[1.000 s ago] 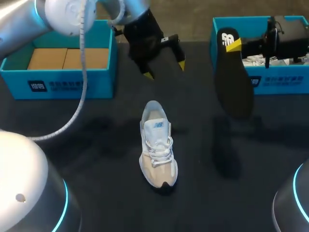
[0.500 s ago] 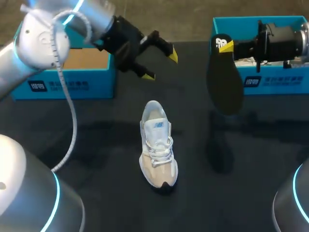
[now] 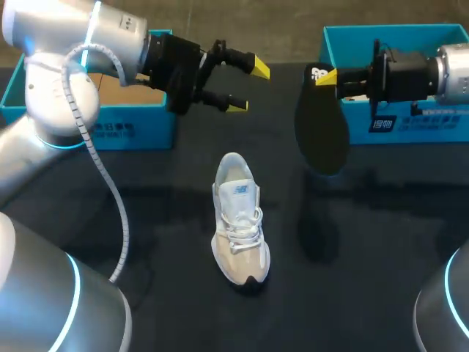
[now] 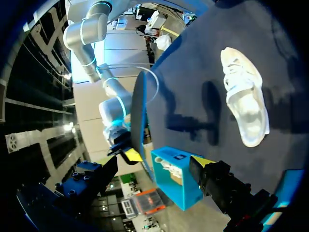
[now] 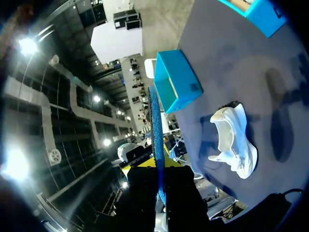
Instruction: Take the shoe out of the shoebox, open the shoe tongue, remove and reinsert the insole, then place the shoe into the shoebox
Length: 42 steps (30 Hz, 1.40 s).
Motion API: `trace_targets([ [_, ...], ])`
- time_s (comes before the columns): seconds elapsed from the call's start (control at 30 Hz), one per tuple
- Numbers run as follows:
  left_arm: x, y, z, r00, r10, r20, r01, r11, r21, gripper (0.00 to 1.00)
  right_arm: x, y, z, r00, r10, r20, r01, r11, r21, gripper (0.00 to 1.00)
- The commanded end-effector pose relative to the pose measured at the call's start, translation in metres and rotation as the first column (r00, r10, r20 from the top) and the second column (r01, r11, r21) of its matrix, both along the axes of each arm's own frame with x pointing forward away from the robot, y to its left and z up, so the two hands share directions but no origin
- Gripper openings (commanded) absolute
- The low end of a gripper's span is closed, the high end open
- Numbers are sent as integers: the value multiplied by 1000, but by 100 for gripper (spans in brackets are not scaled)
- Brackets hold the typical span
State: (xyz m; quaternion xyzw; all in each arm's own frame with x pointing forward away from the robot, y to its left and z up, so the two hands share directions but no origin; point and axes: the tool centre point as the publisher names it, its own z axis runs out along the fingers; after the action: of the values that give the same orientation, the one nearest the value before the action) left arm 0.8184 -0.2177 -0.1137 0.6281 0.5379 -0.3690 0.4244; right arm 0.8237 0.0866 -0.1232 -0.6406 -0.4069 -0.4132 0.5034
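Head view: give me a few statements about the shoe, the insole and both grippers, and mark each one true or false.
1. The shoe lies on the table, outside both shoeboxes. True.
2. The right gripper is shut on the insole, which hangs above the table. True.
3. The left gripper is shut on the shoe. False: it is open, up in the air near the left shoebox and apart from the shoe.
4. The insole sits inside the shoe. False: it is out of the shoe, held by the right gripper in front of the right shoebox.
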Motion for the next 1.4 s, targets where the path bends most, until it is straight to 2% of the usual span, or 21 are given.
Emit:
trace_targets([
  [0.03,-2,-9,0,1000,-1,13,2,996,-84,100,1,13,-6,1000,-12,-16,12,1000,5,0],
  [0.2,-5,-15,3,1000,-9,15,11,989,-145,100,2,20,-8,999,-22,-44,23,1000,12,0],
  [0.47,-10,-24,-2,999,-42,-20,38,980,-196,100,8,28,-4,997,-28,-67,29,1000,12,0],
  [0.83,-12,-42,0,996,-77,-49,60,956,-286,99,17,43,-2,997,-46,-60,47,999,27,0],
  [0.87,-12,-44,0,995,-82,-52,63,953,-295,95,18,44,-2,997,-47,-57,49,998,31,0],
  [0.97,-14,-48,0,993,-99,-58,77,949,-306,93,20,47,-2,997,-49,-52,51,998,39,0],
  [1.17,-17,-51,0,991,-111,-68,83,940,-331,71,21,49,-2,997,-54,-54,56,998,40,0],
  [1.2,-17,-52,0,991,-111,-68,83,940,-332,61,22,49,-3,997,-55,-55,57,998,41,0],
  [1.23,-18,-52,-1,991,-112,-69,83,940,-332,58,22,49,-3,997,-51,-56,53,998,41,0],
  [1.27,-18,-52,-2,991,-113,-72,83,940,-332,47,22,50,-3,997,-50,-56,52,998,41,0],
  [1.4,-20,-52,-4,990,-116,-77,85,940,-332,42,23,49,-2,998,-43,-54,46,998,44,0],
])
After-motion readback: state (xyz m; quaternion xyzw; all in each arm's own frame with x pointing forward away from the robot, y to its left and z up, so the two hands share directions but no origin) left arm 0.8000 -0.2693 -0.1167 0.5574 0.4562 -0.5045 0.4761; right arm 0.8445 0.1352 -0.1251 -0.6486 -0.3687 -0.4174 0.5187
